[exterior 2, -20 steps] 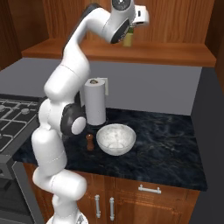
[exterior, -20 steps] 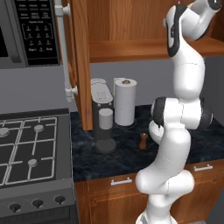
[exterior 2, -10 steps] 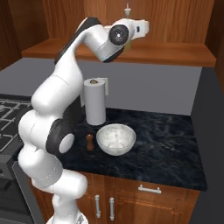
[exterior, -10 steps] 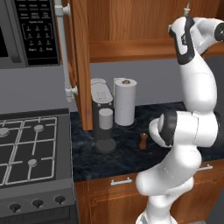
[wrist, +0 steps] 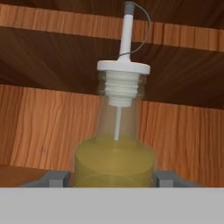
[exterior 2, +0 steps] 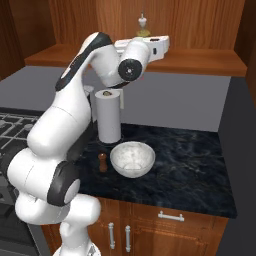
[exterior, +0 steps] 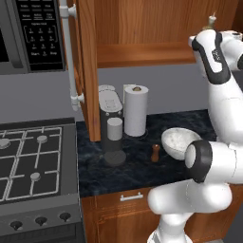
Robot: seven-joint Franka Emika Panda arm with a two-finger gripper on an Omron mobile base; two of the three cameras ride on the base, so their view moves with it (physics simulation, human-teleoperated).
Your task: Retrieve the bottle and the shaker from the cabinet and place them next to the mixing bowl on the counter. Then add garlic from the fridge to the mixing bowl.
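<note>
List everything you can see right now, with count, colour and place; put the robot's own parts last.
Clear glass bottle of yellow liquid with white spout: one, held between the finger tips.
Small brown wooden shaker: one, on the counter left of the bowl.
White speckled mixing bowl: one, on the dark counter.
White paper towel roll: one, upright at the counter's back.
Grey coffee machine: one, beside the roll.
Grey stove: one, left of the counter.
Gripper: one, grey tips flanking the bottle.

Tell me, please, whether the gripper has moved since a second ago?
Yes. In the right base view the gripper has drawn back a little from the cabinet, with the bottle.
</note>
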